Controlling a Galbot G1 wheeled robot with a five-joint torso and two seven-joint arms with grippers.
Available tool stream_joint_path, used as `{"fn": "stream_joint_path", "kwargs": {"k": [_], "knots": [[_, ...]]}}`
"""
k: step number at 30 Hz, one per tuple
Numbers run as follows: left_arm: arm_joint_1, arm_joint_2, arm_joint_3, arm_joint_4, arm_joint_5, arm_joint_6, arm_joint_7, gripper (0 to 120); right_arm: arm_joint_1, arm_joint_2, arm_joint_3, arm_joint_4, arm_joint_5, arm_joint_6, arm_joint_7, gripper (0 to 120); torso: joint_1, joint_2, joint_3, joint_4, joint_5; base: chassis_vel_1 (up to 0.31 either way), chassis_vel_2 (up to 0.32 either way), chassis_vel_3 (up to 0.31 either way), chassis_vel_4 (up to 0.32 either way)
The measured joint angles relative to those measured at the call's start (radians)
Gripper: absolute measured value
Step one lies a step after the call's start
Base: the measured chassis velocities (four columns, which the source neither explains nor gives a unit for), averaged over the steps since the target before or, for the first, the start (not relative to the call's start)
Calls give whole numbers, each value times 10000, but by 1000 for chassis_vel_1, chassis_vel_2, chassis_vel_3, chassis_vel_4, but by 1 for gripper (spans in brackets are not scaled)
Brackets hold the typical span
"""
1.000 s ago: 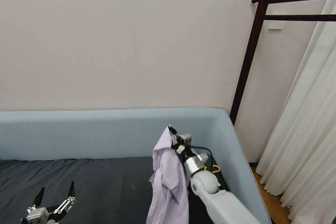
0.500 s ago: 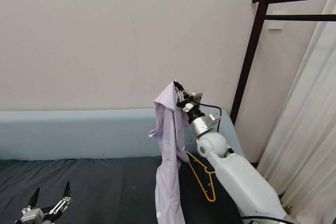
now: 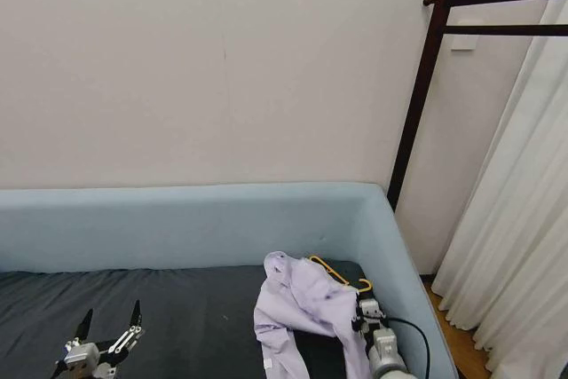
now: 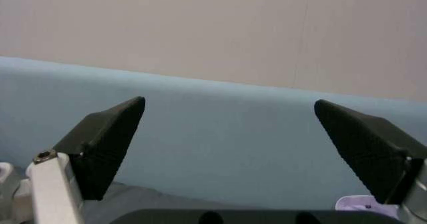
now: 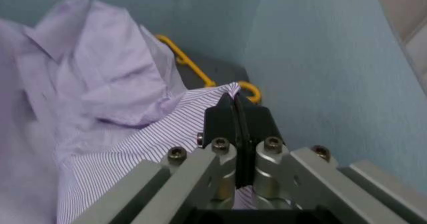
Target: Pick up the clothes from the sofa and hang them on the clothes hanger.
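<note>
A lilac shirt (image 3: 297, 308) lies crumpled on the dark sofa seat (image 3: 177, 308) near its right end, draped over a yellow hanger (image 3: 333, 271). My right gripper (image 3: 366, 311) sits low beside the right armrest, shut on a striped edge of the shirt (image 5: 120, 84). In the right wrist view its closed fingers (image 5: 235, 124) pinch the cloth, with the hanger's hook (image 5: 252, 90) just beyond. My left gripper (image 3: 111, 326) hovers open over the seat far to the left, nothing between its fingers (image 4: 107, 144).
A dark wooden clothes rack (image 3: 426, 86) stands past the sofa's right end, with white curtains (image 3: 524, 219) beside it. The pale blue backrest (image 3: 177, 224) and right armrest (image 3: 399, 272) enclose the seat. A plain wall is behind.
Half a second ago the right gripper held the shirt up in front of the backrest; now it is down at the seat and the shirt is crumpled over the hanger. The left gripper shifted slightly right.
</note>
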Motion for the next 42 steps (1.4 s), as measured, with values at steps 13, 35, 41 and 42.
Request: {"fn": "stream_joint_path", "kwargs": {"k": [13, 35, 41, 42], "knots": [[87, 173, -391, 254, -164, -88, -9, 100, 299, 110, -28, 2196, 1458, -239, -25, 34, -1, 1, 0, 2, -4, 0, 0, 0, 0], [887, -20, -1000, -296, 52, -147, 5, 100, 4683, 4317, 541, -7595, -2679, 2749, -2299, 100, 1, 0, 2, 6, -2, 0, 0, 0, 0], [957, 4, -1208, -277, -47, -223, 1, 100, 4747, 4376, 922, -8565, -2869, 2837, -3038, 100, 1, 0, 1, -1, -4, 0, 0, 0, 0], [935, -2, -1209, -276, -49, -223, 1, 100, 4690, 4366, 987, -8674, -2882, 2753, -3132, 98, 1, 0, 1, -1, -3, 0, 0, 0, 0]]}}
